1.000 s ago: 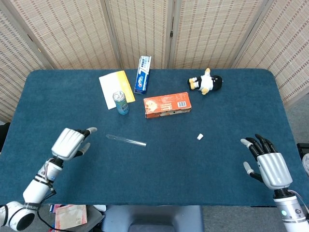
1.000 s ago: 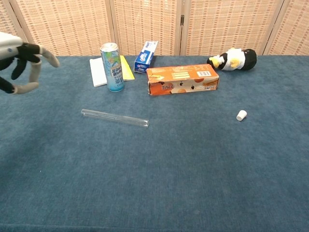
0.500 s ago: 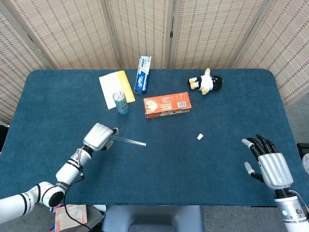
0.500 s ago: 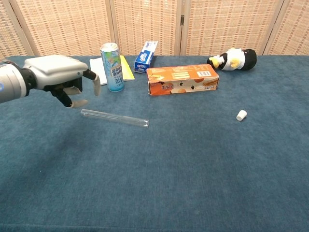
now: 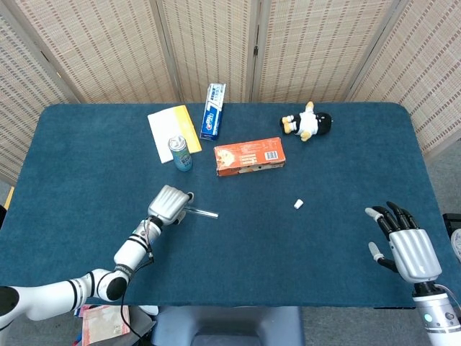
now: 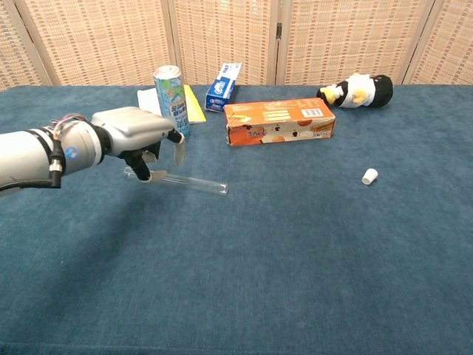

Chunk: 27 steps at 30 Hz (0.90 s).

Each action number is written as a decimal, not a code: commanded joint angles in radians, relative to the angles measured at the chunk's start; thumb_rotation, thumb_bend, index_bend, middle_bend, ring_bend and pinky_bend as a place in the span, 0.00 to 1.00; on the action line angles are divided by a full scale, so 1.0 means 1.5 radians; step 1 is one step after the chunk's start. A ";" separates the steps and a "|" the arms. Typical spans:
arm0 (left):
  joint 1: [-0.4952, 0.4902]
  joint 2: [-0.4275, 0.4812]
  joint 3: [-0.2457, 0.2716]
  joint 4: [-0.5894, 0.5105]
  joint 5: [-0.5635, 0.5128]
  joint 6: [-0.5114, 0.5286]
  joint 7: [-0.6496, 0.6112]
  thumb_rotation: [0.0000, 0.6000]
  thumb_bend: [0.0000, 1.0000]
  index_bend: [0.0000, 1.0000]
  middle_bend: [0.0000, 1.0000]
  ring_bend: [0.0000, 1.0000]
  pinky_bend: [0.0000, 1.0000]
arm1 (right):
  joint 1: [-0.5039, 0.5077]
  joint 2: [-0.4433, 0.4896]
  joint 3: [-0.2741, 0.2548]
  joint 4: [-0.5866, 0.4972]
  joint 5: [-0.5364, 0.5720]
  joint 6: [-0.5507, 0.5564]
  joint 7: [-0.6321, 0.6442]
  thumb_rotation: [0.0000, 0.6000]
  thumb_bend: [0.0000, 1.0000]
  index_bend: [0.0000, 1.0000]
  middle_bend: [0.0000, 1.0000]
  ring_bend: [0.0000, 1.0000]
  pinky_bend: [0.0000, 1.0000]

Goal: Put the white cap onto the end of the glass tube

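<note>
The glass tube (image 5: 205,213) (image 6: 196,183) lies flat on the blue table, left of centre. My left hand (image 5: 170,204) (image 6: 137,133) hovers over the tube's left end, palm down. Its fingers (image 6: 143,174) hang down on either side of the tube and are apart, with no grip showing. The small white cap (image 5: 297,205) (image 6: 369,176) sits alone on the cloth, well to the right of the tube. Near the table's front right corner my right hand (image 5: 403,245) is open with fingers spread; only the head view shows it.
Behind the tube stand a drink can (image 5: 180,153) (image 6: 171,92) and an orange box (image 5: 249,157) (image 6: 279,122). Further back lie a yellow-and-white pad (image 5: 171,130), a toothpaste box (image 5: 212,111) and a penguin toy (image 5: 308,124). A folding screen closes off the far side.
My left hand has travelled from the table's left side rightward to the tube's left end and lowered over it. The tube, cap and right hand have stayed put.
</note>
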 commanded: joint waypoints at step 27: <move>-0.075 -0.062 0.017 0.005 -0.194 0.048 0.080 1.00 0.36 0.39 1.00 0.99 1.00 | -0.007 0.002 -0.001 0.009 0.003 0.007 0.012 1.00 0.35 0.17 0.17 0.06 0.14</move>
